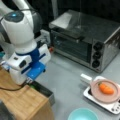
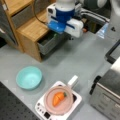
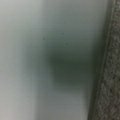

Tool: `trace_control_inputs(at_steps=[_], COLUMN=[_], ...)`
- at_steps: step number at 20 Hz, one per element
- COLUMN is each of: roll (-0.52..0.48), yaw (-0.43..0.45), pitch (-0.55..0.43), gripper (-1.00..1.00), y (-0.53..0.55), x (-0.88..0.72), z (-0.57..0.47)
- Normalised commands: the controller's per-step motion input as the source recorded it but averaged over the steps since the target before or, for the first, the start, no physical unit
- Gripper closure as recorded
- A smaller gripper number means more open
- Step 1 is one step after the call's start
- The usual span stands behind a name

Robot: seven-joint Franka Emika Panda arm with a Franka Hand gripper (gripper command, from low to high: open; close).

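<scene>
My gripper (image 1: 29, 80) hangs from the white and blue hand and reaches down into the open grey drawer (image 1: 45, 91) of a wooden cabinet (image 1: 20, 101). In both front views the fingertips are hidden by the hand and the drawer wall; the gripper (image 2: 56, 35) sits just over the drawer (image 2: 47, 45). Something green shows inside the drawer beside it. The wrist view holds only a pale blurred surface (image 3: 50, 62) with a dark shadow and a grey speckled strip (image 3: 110, 75) on the right; no fingers show there.
An orange carrot (image 1: 106, 89) lies in a pink pan (image 1: 95, 93) atop a small white stove (image 2: 41, 107). A teal bowl (image 2: 28, 77) stands on the grey table. A silver toaster oven (image 1: 85, 37) stands behind.
</scene>
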Motion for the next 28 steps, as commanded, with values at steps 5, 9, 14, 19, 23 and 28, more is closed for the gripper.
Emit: trace_control_inputs(at_steps=[5,9,14,19,23,28], roll=[-0.201,-0.196,-0.192,-0.186,-0.174,-0.156], yaw=[0.053,0.033,0.013,0.004,0.010,0.023], pitch=[-0.069,-0.071,-0.081,-0.089,-0.090,-0.095], gripper=[-1.00,-1.00,-1.00,-1.00,-1.00,-1.00], y=[0.02,0.12,0.22,0.32,0.33,0.25], x=[-0.07,-0.13,-0.17,-0.21,-0.22,-0.18], z=[-0.16,-0.15,-0.15,-0.16,-0.13,-0.10])
